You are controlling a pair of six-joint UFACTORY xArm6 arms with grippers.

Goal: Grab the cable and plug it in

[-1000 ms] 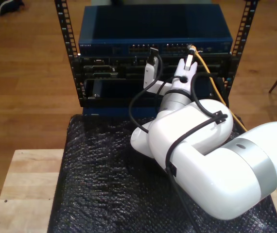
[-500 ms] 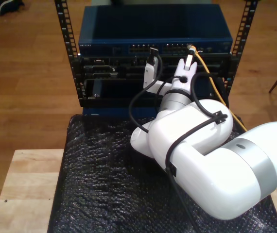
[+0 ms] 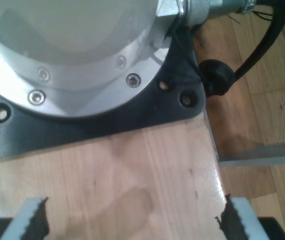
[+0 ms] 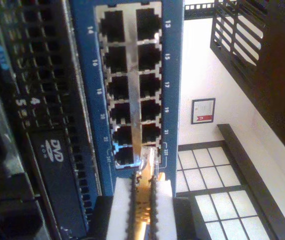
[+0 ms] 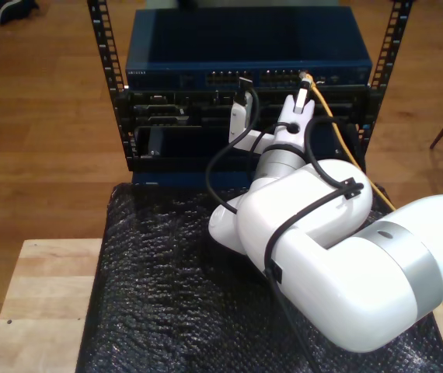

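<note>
While my second gripper (image 5: 305, 91) clenches the cable (image 5: 338, 128) close behind its plug (image 4: 143, 165), the plug tip touches the blue switch (image 5: 175, 48) at its end port. At 12 o'clock the port row lies unoccupied. My first gripper (image 3: 132, 220) hangs spread over a wooden board (image 3: 132, 170).

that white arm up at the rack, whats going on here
I'm plugging the orange-yellow cable into the blue switch on the rack. My second gripper is shut on the cable near its plug, right at the last ports of the block. I cannot tell if it is seated. My first gripper is open over a wooden surface.
</note>
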